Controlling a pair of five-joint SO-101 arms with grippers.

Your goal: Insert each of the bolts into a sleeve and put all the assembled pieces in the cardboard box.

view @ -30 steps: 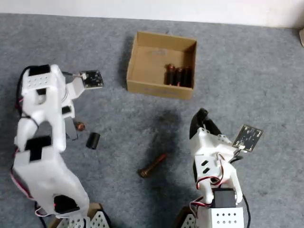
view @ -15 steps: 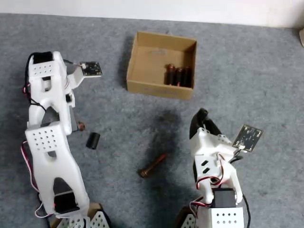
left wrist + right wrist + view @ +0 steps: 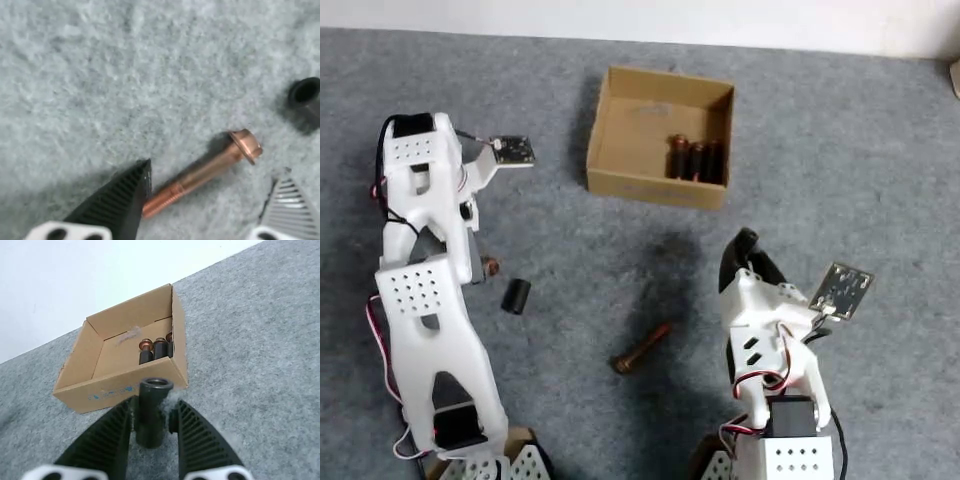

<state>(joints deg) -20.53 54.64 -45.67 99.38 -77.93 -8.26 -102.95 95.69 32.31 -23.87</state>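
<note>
Nearest the arm bases, a second bolt (image 3: 640,348) lies alone on the grey table (image 3: 840,150), slanted, between the two arms and touching nothing.

Just past it on the right, the right end effector (image 3: 153,405) is narrowed onto a held sleeve (image 3: 151,422). The sleeve stands upright between the ribbed fingers, open bore on top. From the wrist camera it stands in front of the box's near wall.

On the left, the left arm (image 3: 425,300) leans over its own work and covers most of it from above. The left end effector (image 3: 212,172) is spread wide, low over the table, with a bolt (image 3: 200,174) lying between the fingers. The threaded tip touches the black finger (image 3: 120,200); the flanged head points toward the pale finger (image 3: 287,205) but stays apart from it. Nothing is gripped. A loose sleeve (image 3: 516,295) lies on the table just beside the bolt's head, outside the fingers.

Farthest off sits the box (image 3: 655,190), open-topped. Three assembled pieces (image 3: 695,158) stand inside side by side on its floor — close to the wall on the right arm's side, the rest of the floor bare.
</note>
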